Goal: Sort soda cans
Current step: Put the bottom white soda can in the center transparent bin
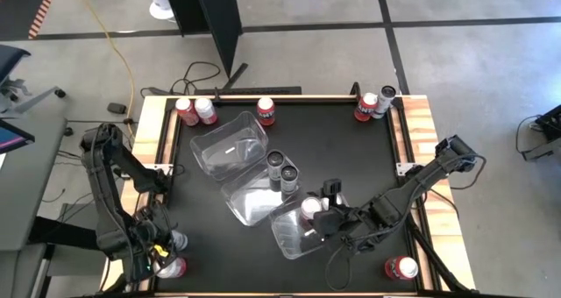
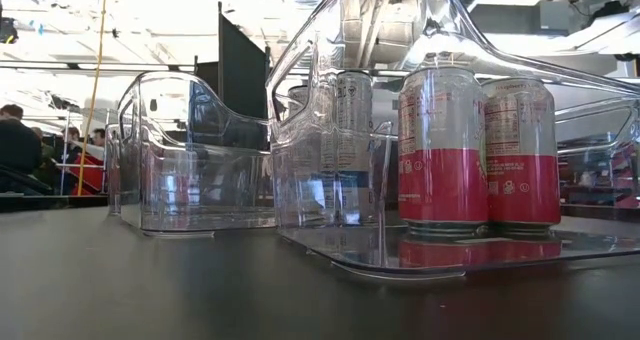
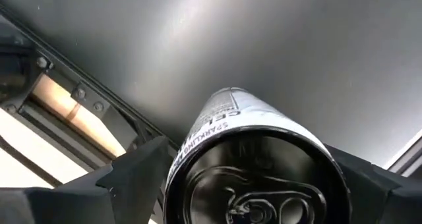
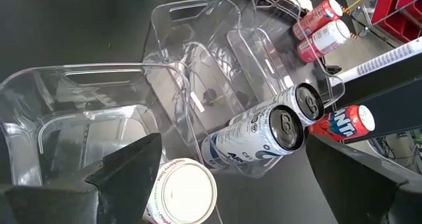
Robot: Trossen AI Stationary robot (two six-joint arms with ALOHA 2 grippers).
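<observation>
**Both arms on cans, one at the worktop corner, one over the near tub**

Your left gripper (image 3: pixel 254 184) has its jaws spread to a can's width and clamped on a silver-sided soda can (image 3: pixel 254 165); the pull-tab end faces the wrist camera and the long axis runs away toward the black worktop (image 1: pixel 342 149). From above, this sits at the worktop's near-left corner, beside another red-and-white can (image 1: pixel 172 267).

Your right gripper (image 4: pixel 231 184) hangs over the clear tub (image 1: pixel 294 232) nearest you, jaws wide apart, with a white-topped can (image 4: pixel 188 194) between them; whether they touch it, you cannot tell. That can stands upright in the tub. Just beyond the tub, two grey cans (image 1: pixel 282 166) stand upright, touching each other.
</observation>
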